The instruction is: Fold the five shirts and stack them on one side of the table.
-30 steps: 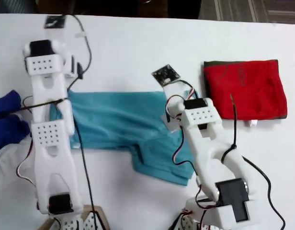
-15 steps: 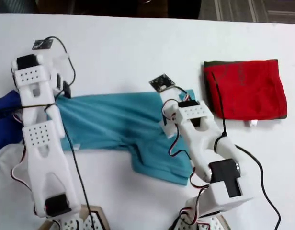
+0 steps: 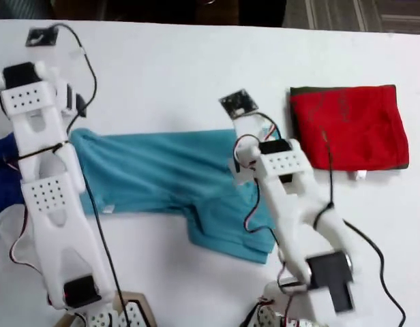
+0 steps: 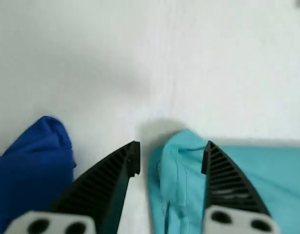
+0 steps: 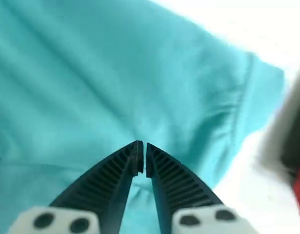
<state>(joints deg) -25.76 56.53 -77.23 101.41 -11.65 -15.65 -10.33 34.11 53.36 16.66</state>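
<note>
Teal cloth nearest me: the teal shirt lies spread across the middle of the bench, with one flap toward the arm bases. In the last second its left edge stayed put as my left arm swung outward, so I judge I'm getting ready for the fold. The left gripper stands wide, straddling that edge. The right gripper is almost closed over the shirt. A blue shirt bunches alongside. Farther right, the red shirt sits folded.
</note>
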